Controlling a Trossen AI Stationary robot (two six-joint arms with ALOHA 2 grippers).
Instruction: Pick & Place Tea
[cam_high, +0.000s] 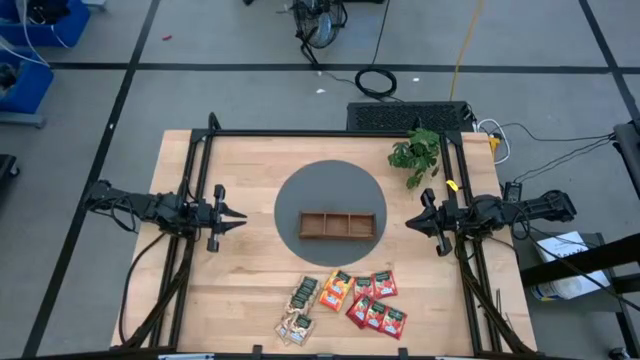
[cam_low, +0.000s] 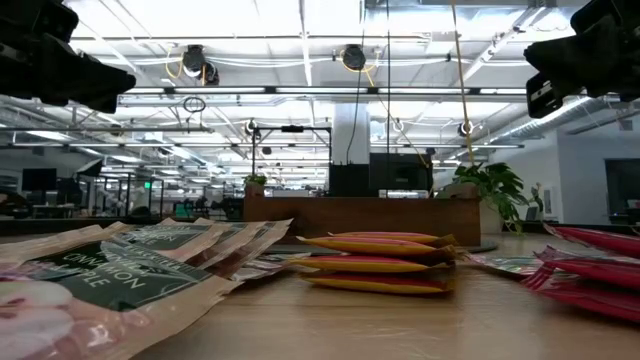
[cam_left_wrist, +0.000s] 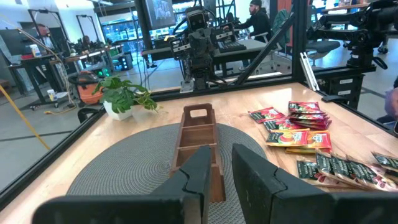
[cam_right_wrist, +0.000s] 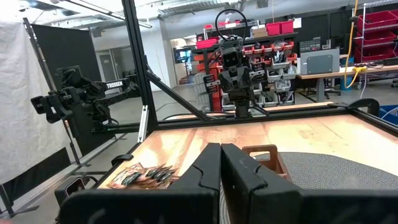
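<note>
The tea packets lie flat in a loose cluster near the table's front edge: pale green-white ones, orange ones and red ones. The low view shows them close up, the orange ones stacked. A brown wooden three-compartment tray rests on a round grey mat at the table's middle. My left gripper hovers level at the left side, pointing at the tray, fingers slightly apart with nothing between them. My right gripper hovers level at the right side, shut and empty.
A small green leafy plant stands at the far right of the table, behind my right gripper. A dark frame runs along the table's far edge and sides. Bare wood lies between the mat and the packets.
</note>
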